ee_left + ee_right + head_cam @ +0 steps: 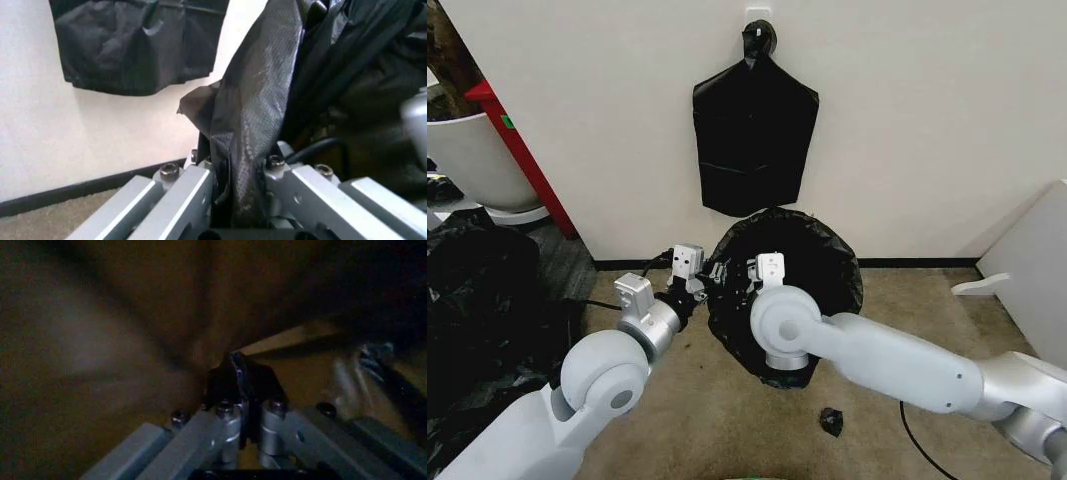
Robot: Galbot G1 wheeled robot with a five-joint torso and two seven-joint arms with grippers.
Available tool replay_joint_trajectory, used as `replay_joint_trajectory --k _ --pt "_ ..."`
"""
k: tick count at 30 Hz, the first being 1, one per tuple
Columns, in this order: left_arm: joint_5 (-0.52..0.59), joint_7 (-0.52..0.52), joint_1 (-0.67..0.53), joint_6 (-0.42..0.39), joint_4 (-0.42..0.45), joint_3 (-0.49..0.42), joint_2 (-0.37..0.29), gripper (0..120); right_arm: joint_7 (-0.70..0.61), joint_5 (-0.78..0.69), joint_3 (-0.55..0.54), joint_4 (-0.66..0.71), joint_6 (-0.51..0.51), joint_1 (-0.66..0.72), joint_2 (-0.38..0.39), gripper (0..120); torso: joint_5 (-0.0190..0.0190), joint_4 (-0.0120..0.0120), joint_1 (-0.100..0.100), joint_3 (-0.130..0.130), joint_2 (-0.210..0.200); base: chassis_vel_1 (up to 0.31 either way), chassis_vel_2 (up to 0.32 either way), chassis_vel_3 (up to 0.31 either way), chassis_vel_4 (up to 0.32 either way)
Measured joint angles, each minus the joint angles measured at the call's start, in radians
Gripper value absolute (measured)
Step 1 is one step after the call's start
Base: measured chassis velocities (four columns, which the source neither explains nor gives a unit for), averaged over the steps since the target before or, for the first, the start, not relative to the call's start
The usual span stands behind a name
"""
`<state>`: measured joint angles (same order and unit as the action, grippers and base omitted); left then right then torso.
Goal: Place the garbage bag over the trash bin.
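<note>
Bag (827, 262) x1, prob. over bin, left gripper (702, 283) (752, 285) on rim, right inside opening.

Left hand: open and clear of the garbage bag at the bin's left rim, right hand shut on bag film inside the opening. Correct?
Not quite. The left hand is shut on the garbage bag, a fold pinched between its fingers in the left wrist view. The rest holds: it is at the bag's left edge, and the right hand is shut on film inside.

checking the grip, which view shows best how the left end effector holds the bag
The left wrist view: the left end effector is shut on a fold of the garbage bag. The head view shows it small at the bag's rim; the right wrist view shows dark plastic.
</note>
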<state>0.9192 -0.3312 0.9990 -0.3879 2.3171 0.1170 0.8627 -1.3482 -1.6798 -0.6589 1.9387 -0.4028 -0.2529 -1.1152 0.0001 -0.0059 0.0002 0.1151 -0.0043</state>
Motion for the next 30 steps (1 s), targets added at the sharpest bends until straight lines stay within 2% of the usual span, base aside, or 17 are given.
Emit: replay_joint_trajectory --k 7,23,30 --pt "0.008 -0.004 0.000 -0.003 0.007 0.008 -0.004 1 0.012 0.014 0.013 -0.016 -0.009 -0.001 0.025 0 0.0001 -0.0001 0.000 0.000 0.000 0.000 0.000 0.000 0.000" --pt "-0.021 0.004 -0.003 0.004 -0.071 0.002 0.007 1 -0.014 -0.049 0.034 0.113 0.011 0.011 0.085 0 0.0000 -0.0001 0.000 0.000 0.000 0.000 0.000 0.000 0.000" --pt "-0.023 0.002 0.002 0.006 -0.055 0.000 0.008 1 -0.011 -0.013 0.053 0.060 -0.011 -0.007 0.094 0 0.0001 0.0000 0.000 0.000 0.000 0.000 0.000 0.000 0.000"
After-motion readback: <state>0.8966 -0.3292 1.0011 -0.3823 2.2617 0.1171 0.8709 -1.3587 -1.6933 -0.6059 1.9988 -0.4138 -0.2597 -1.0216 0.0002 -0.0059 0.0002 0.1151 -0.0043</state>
